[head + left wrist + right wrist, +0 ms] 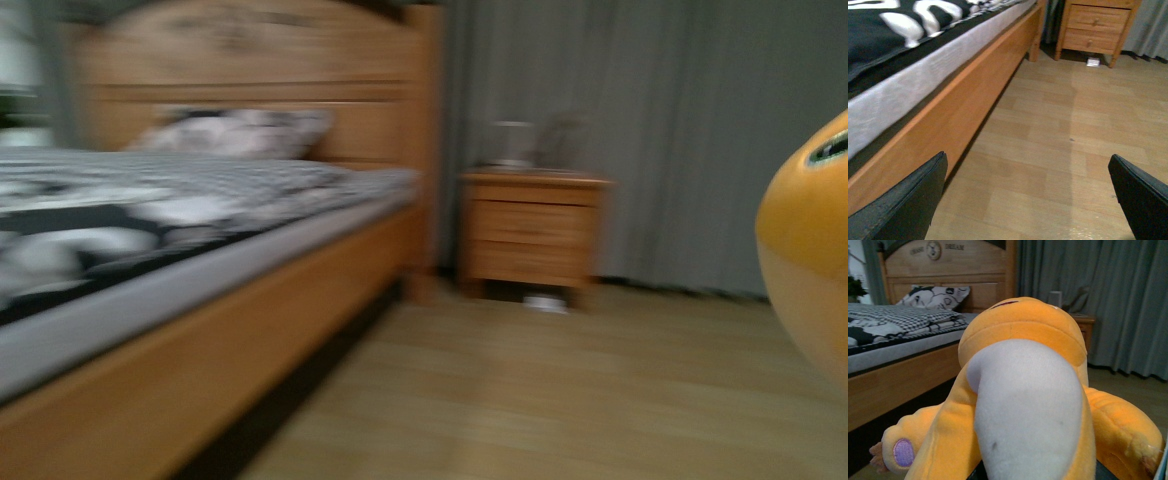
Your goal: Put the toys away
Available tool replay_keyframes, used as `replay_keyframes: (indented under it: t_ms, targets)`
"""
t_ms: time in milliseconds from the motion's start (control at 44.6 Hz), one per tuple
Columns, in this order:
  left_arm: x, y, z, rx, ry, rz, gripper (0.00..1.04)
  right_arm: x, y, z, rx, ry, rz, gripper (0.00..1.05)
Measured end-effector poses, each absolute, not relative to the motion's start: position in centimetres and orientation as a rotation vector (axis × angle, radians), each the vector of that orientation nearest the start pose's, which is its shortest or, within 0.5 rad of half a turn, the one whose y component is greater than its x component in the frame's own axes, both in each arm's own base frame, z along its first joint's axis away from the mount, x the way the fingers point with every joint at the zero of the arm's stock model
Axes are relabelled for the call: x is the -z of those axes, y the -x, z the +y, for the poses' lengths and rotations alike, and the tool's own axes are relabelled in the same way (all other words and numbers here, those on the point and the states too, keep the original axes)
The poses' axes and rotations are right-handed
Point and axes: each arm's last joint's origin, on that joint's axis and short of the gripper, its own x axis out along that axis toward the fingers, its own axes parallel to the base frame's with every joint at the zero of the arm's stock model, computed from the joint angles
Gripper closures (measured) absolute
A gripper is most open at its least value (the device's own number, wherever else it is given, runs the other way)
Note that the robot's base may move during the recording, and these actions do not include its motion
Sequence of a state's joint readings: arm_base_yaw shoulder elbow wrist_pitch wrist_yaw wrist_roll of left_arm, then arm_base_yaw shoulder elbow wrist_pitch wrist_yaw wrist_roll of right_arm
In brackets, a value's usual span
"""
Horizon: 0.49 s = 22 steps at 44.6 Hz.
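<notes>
The orange-yellow plush animal [1038, 390] fills the right wrist view, white belly toward the camera and a purple paw pad showing at the lower side. My right gripper is shut on it; its fingers are hidden under the plush. In the blurred front view the same plush animal [810, 260] bulges in at the right edge, held off the floor. My left gripper [1028, 200] hangs open over bare wooden floor [1048, 150], its black fingers [913, 200] wide apart with nothing between them, close to the bed's side rail.
A wooden bed [200, 330] with black-and-white bedding and a patterned pillow [235, 132] takes up the left. A wooden nightstand [530, 230] stands past the bed's head, against grey curtains [700, 130]. A small white object [545, 302] lies under the nightstand.
</notes>
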State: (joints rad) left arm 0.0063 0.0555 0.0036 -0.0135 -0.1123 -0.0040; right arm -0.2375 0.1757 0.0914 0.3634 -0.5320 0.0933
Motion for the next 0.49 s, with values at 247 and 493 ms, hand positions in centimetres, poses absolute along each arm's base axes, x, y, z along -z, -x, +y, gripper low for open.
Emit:
replay_keyframes:
  t_ms: [247, 493]
  targets:
    - [-15.89, -10.06, 0.35, -0.109, 0.001, 0.067, 0.06, -21.44, -9.90, -0.91, -0.296, 0.013, -0.247, 0.95]
    - [-15.88, -10.07, 0.33, -0.105, 0.001, 0.068, 0.06, -21.45, -9.87, -0.87, -0.308, 0.015, -0.248, 0.95]
